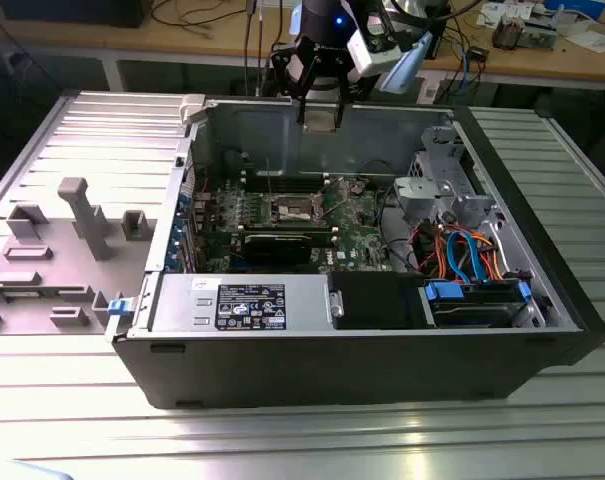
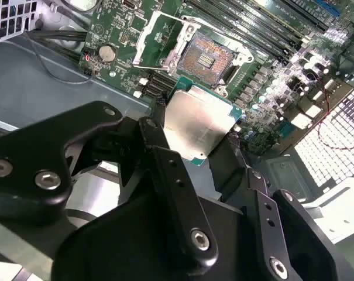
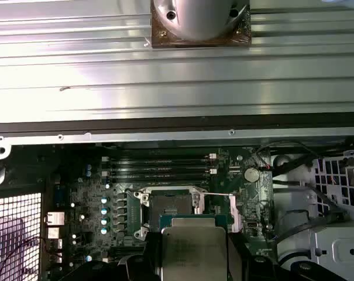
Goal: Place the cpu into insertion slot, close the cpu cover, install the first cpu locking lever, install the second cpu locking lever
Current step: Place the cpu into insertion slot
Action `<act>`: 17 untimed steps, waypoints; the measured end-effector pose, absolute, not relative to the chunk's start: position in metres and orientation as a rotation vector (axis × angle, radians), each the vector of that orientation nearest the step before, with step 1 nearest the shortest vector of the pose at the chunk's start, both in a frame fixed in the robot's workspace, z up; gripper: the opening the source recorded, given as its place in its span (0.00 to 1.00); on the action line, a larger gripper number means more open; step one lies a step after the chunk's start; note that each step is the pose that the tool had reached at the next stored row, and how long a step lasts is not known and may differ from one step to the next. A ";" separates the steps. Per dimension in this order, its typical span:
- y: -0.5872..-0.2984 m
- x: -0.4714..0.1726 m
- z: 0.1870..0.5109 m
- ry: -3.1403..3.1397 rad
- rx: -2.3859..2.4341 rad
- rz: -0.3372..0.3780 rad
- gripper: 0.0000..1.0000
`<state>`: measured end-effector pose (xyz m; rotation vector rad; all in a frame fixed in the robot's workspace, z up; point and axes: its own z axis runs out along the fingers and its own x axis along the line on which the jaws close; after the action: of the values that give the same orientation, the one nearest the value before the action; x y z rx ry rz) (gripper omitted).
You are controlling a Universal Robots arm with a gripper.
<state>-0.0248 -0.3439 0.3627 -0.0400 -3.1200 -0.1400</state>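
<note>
Fingers (image 2: 165, 161) of the gripper (image 2: 197, 137) are clamped on two opposite edges of the cpu (image 2: 195, 117), which is plain to see in the second wrist view. Exterior view adds the bigger picture: arm pointing straight down over the open computer case (image 1: 382, 360), gripper well above the socket (image 1: 294, 208). Cpu is held flat, metal top up, edges roughly square to the uncovered socket.
</note>
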 end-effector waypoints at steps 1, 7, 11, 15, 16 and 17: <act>-0.344 -0.025 0.363 -3.120 -0.040 -0.140 0.54; -0.346 -0.025 0.363 -3.120 -0.040 -0.140 0.54; -0.348 -0.025 0.362 -3.120 -0.042 -0.140 0.54; -0.349 -0.025 0.362 -3.120 -0.099 -0.139 0.54; -0.349 -0.025 0.362 -3.120 -0.105 -0.139 0.54; -0.349 -0.025 0.362 -3.121 -0.105 -0.140 0.54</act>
<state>-0.0248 -0.3489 0.3617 -0.1052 -3.1205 -0.1396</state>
